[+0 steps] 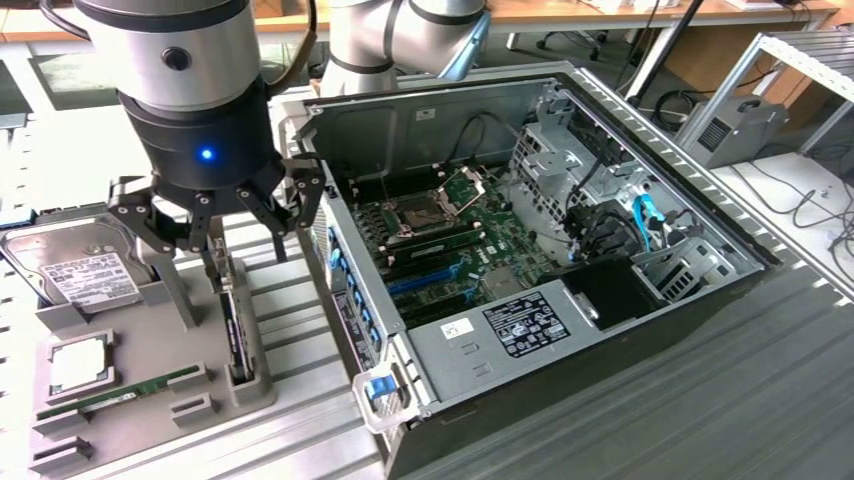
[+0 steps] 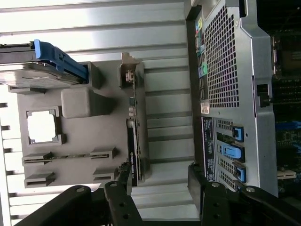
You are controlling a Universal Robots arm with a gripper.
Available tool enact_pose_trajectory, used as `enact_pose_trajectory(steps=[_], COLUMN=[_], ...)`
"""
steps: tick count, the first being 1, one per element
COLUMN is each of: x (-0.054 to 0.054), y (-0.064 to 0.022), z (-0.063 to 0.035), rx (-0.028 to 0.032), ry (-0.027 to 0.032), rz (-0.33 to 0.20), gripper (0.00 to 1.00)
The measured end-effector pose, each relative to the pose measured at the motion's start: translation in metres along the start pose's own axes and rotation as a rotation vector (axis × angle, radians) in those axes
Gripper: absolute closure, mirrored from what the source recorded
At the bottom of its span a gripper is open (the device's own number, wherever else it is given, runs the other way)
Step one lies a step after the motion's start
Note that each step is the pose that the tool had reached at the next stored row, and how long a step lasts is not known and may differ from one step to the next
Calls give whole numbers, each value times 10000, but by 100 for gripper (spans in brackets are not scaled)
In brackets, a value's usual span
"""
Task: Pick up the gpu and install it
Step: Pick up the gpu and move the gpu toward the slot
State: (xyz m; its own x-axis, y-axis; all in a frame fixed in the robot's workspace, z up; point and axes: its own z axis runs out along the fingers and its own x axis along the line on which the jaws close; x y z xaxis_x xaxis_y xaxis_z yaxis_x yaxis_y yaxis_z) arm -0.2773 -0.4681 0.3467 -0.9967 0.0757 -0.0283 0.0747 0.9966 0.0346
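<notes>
The gripper (image 1: 220,240) has its fingers spread wide and grasps nothing; it is positioned over the gpu (image 1: 235,335). The gpu stands on its long edge in a slot of the grey holder tray (image 1: 134,330), along the tray side nearest the open computer case (image 1: 441,95). The hard drive (image 1: 78,268) and RAM stick (image 1: 120,395) occupy other positions on the same tray.

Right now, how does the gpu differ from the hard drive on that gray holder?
The gpu stands on edge in a slot, thin and dark; the hard drive shows its broad silver labelled face. The gpu is under the open gripper; the hard drive sits toward the exterior view's left of it. Both rest on the gray holder.
</notes>
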Motion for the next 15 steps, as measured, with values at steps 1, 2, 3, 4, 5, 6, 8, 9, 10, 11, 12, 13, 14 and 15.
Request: enact_pose_trajectory(steps=[1,2,3,4,5,6,8,9,10,11,12,13,14,15], x=[0,0,0,0,0,1,1,1,1,1,1,1,1,2], y=[0,0,0,0,0,-1,-1,-1,-1,-1,-1,-1,-1,-1], z=[2,4,6,8,10,12,17,19,21,23,24,26,29,30], rx=[1,0,0,0,0,0,0,0,0,0,0,0,0,1], ry=[0,0,0,0,0,0,0,0,0,0,0,0,0,0], rz=[0,0,0,0,0,0,0,0,0,0,0,0,0,0], gripper=[40,40,40,40,40,40,40,40,40,40,40,40,40,40])
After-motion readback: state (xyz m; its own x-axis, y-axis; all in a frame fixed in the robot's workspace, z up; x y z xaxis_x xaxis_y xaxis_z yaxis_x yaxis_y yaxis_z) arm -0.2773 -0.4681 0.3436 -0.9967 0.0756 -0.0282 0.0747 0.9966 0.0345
